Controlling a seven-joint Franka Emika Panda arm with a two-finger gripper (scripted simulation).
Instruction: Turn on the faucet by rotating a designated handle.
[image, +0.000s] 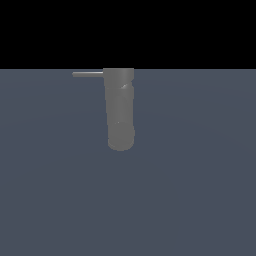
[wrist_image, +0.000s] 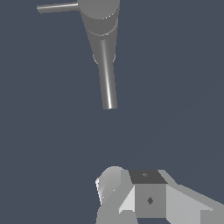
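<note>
The faucet (image: 120, 107) is a matte grey upright cylinder with a rounded lower end, standing mid-scene in the exterior view. Its handle (image: 88, 74) is a thin light-grey rod that sticks out from the cylinder's top toward the exterior view's left. In the wrist view the faucet (wrist_image: 100, 19) shows from above with a narrow spout (wrist_image: 108, 85), and the handle (wrist_image: 57, 7) projects sideways from its top. My gripper (wrist_image: 129, 188) shows only in the wrist view, as pale finger parts well apart from the faucet and touching nothing. Whether the jaws are open or shut does not show. The gripper is out of the exterior view.
A flat dark blue-grey floor (image: 190, 190) spreads around the faucet. A black band fills the top of the exterior view.
</note>
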